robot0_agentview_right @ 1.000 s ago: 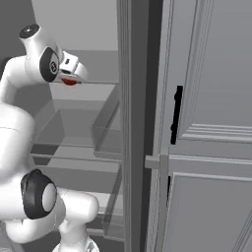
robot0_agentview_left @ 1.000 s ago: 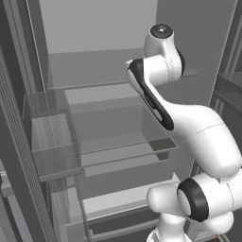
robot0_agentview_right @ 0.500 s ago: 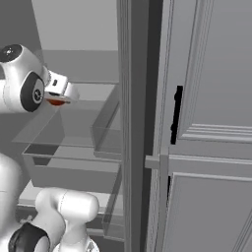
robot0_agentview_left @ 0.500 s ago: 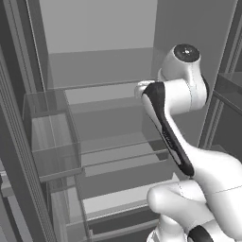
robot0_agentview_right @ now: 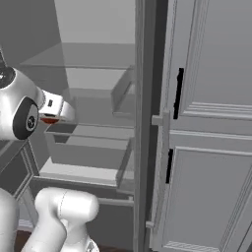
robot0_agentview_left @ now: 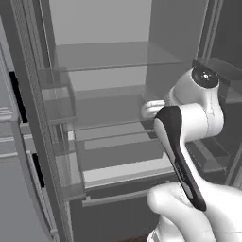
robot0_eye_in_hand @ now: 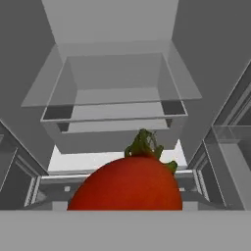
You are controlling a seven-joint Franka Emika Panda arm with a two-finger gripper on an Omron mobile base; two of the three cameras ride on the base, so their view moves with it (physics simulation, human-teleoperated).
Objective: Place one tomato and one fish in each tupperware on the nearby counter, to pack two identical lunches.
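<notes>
From the left, the white arm point(robot0_agentview_left: 189, 142) reaches into an open fridge point(robot0_agentview_left: 108, 94) with clear shelves. I cannot see the fingers here.

From the right, the gripper point(robot0_agentview_right: 55, 116) is held out in front of the shelves, and a bit of red, the tomato point(robot0_agentview_right: 49, 119), peeks out under it. A grey door point(robot0_agentview_right: 206, 128) with two black handles stands beside the fridge.

From the hand, one tomato point(robot0_eye_in_hand: 128, 184) sits very close, in the gripper's hold. It is round, with its green stem pointing up. The fingers are closed around it. I see no writing.
</notes>
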